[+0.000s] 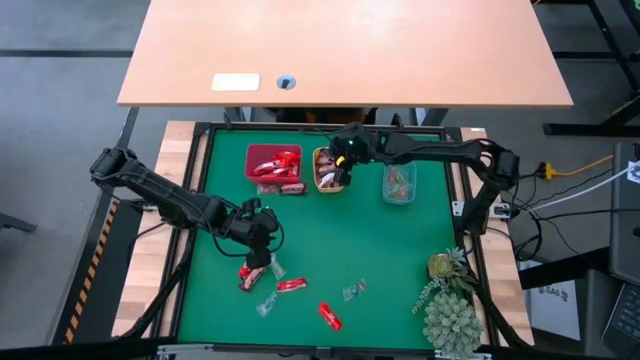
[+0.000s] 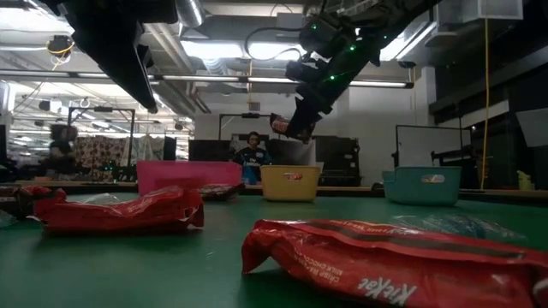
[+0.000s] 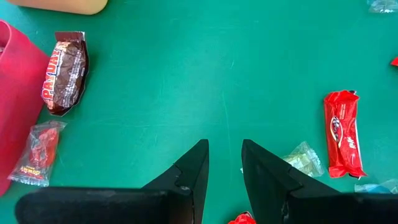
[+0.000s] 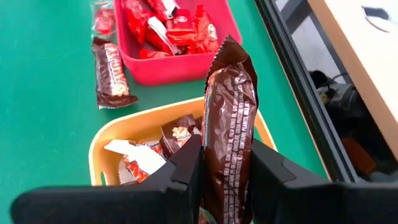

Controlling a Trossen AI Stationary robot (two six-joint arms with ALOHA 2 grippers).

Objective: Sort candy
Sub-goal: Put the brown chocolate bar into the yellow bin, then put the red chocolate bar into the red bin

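Note:
My right gripper (image 4: 227,146) is shut on a dark brown candy bar (image 4: 229,106) and hangs above the orange tray (image 1: 322,183), which holds brown-and-white sweets. The red tray (image 1: 262,152) beside it holds red candy. My left gripper (image 3: 225,163) hovers open over the green mat near the table's front left, with nothing between its fingers. Loose candy lies around it: a red bar (image 3: 343,134), a clear greenish sweet (image 3: 303,158), a brown bar (image 3: 64,71) and a small red sweet (image 3: 37,152) next to the red tray. My right gripper pinches the brown bar's lower half (image 4: 227,168) between its two fingers, one on each narrow side. The bar lies along the fingers, which slant down. Its crimped free end (image 4: 227,50) sticks out past the fingertips. The bar is lifted clear above the orange tray (image 2: 289,182).
A teal tray (image 1: 398,184) stands right of the orange one. A spiky green plant (image 1: 450,310) fills the near right corner. More red candy (image 1: 329,316) and clear sweets (image 1: 353,290) lie along the near edge. A person (image 2: 251,156) sits beyond the table.

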